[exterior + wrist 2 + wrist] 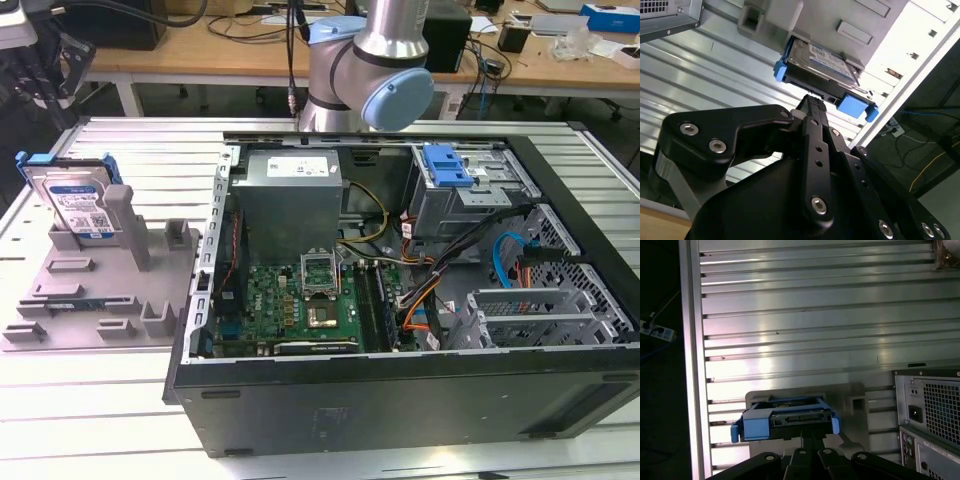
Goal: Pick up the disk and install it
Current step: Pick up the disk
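**Operator:** Exterior view: where is the task item?

**Technician:** The disk (78,205) stands on edge in a grey holder (100,290) on the slatted counter (150,150), at the exterior view's left. It is well apart from the open computer case (400,400). Nothing grips it. The arm (370,60) rises behind the case. Judgement: neither pick-up nor installation is done, so the whole task is outstanding. The inside of the cage with the blue latch (445,165) is hard to make out.

**Operator:** Second wrist view?

**Technician:** The gripper (812,107) points toward the disk (822,65), which is seated in the holder (865,25). The gripper tip overlaps the disk's near edge in the picture, so contact cannot be confirmed here. The jaws are closed.

**Operator:** First wrist view?

**Technician:** The disk (787,415) appears edge-on inside its blue bracket, beyond the gripper (807,440). The frame edge cuts the gripper off. The rear of the case (930,420) lies to one side.
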